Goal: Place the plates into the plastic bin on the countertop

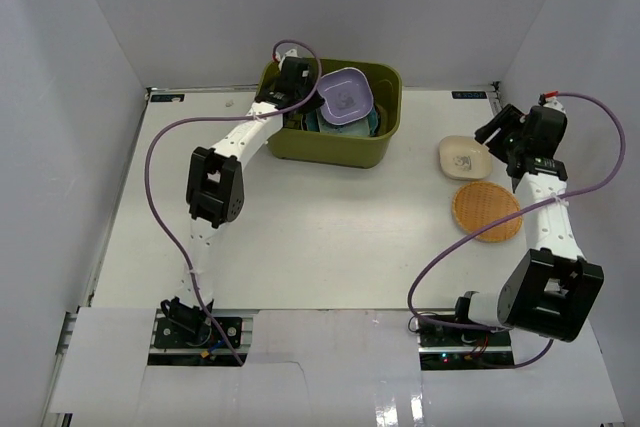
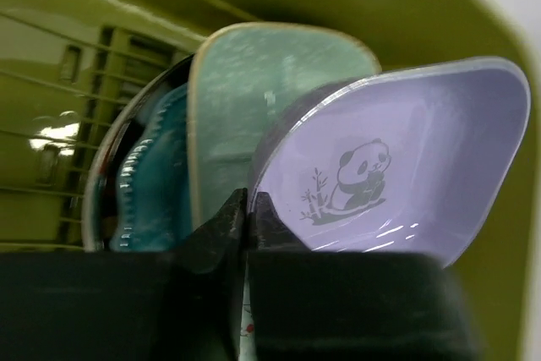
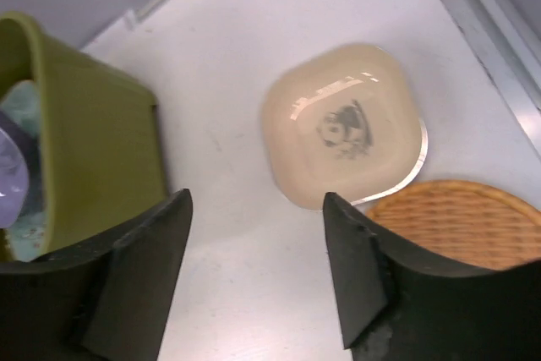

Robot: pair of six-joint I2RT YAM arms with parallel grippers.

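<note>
My left gripper (image 1: pixel 297 82) reaches into the olive-green plastic bin (image 1: pixel 340 152) and is shut on the left edge of the lavender square plate (image 1: pixel 345 95), holding it tilted above the other dishes. In the left wrist view the jaws (image 2: pixel 248 205) pinch the rim of the lavender plate (image 2: pixel 406 158), which has a panda print. A mint square plate (image 2: pixel 254 99) and a teal scalloped plate (image 2: pixel 156 175) stand behind it. My right gripper (image 1: pixel 497 137) is open and empty above the countertop, beside a cream square plate (image 1: pixel 464 158) and an orange woven-look plate (image 1: pixel 487 211).
In the right wrist view the cream plate (image 3: pixel 342 137) lies ahead of the open fingers, the orange plate (image 3: pixel 465 221) is at the right and the bin's wall (image 3: pixel 93 150) at the left. White walls enclose the countertop (image 1: pixel 300 237).
</note>
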